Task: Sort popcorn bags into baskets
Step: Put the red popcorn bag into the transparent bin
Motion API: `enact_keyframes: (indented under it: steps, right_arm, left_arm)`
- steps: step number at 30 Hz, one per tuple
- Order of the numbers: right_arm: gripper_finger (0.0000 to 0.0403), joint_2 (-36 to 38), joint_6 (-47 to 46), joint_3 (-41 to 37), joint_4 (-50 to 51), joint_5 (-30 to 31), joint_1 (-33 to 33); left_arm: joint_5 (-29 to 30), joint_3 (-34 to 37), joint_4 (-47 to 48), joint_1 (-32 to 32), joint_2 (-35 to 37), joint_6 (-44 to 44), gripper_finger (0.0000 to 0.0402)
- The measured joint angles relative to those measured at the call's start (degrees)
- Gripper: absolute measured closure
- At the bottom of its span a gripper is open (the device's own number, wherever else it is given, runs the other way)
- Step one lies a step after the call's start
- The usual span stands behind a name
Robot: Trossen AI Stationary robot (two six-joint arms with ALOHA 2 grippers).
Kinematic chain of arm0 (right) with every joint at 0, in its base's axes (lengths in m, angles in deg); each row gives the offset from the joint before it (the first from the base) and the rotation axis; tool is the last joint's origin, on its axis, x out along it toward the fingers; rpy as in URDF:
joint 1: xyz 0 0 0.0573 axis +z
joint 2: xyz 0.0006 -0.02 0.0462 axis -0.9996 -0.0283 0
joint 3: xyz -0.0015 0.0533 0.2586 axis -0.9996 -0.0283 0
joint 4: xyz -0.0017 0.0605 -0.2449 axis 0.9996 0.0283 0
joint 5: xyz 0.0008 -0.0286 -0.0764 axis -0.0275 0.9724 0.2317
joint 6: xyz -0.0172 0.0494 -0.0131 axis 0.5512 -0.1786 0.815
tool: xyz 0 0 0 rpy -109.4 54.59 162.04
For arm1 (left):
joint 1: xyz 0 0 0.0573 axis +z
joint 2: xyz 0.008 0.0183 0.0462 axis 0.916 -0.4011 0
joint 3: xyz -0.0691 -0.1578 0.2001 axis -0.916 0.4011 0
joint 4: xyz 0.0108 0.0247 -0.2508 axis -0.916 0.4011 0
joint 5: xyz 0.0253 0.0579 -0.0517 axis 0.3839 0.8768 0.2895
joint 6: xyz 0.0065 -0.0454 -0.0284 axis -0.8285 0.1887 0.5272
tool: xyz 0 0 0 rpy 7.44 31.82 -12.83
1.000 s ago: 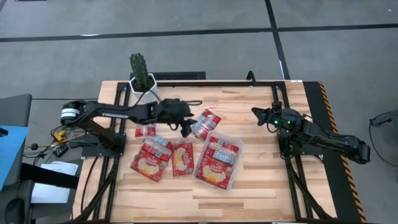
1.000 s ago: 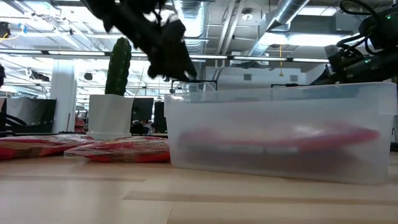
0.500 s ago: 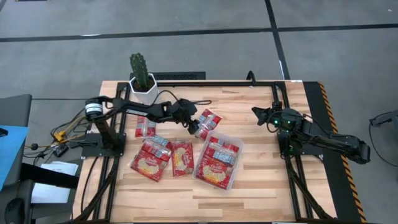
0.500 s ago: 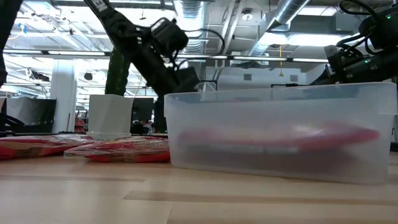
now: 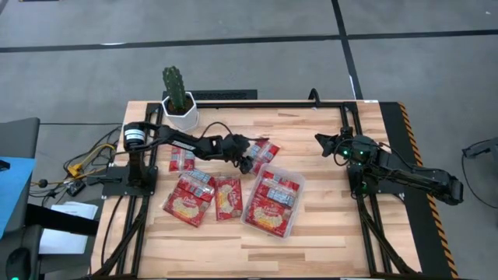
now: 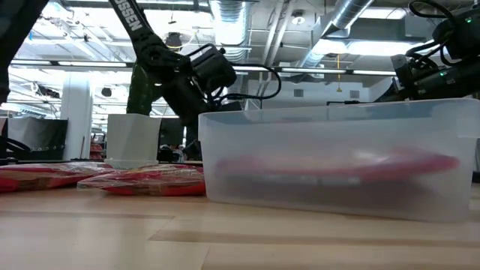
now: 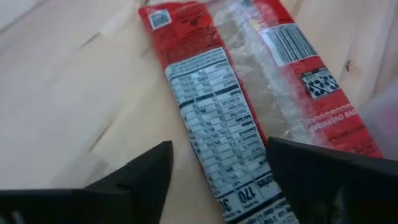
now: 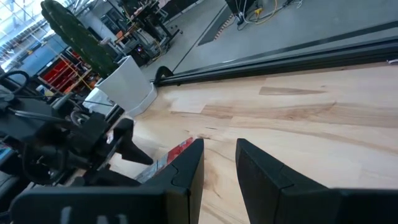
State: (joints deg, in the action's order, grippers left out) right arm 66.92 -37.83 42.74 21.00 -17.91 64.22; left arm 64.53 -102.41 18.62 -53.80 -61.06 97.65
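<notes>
My left gripper is open and low over a red popcorn bag. The bag lies flat on the table, back side up, just beyond the clear bin's far left corner. One finger is beside the bag's left edge, the other over its middle, and no touch shows. The clear bin holds red packets. Three more packets lie flat to the left of the bin. My right gripper waits above the table's right side with a narrow gap between its fingers.
A white pot with a cactus stands at the table's far left. Black frame rails run along both sides and the far edge. Bare wood lies between the bin and the right arm, and along the near edge.
My left gripper has moved toward the table's right and come down, from above the packets to low over the bag beside the bin's far left corner. Its fingers now straddle that bag's left edge. The right arm and the packets have kept still.
</notes>
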Motion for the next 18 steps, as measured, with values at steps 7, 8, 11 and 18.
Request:
enact_keyframes:
  steps: [7,8,11,18]
  right_arm:
    - [0.0285,0.0,0.0,0.0,0.0,0.0,0.0]
    - [0.0285,0.0,0.0,0.0,0.0,0.0,0.0]
    - [0.0285,0.0,0.0,0.0,0.0,0.0,0.0]
    - [0.0285,0.0,0.0,0.0,0.0,0.0,0.0]
  left_arm:
    - [-2.1,0.1,3.7,0.7,0.2,0.2,0.033]
    - [-2.8,0.1,3.7,0.9,0.2,0.1,0.0358]
    - [-3.6,0.2,3.7,1.6,0.2,2.3,0.039]
    - [-3.8,0.7,4.6,2.8,4.4,4.6,0.0401]
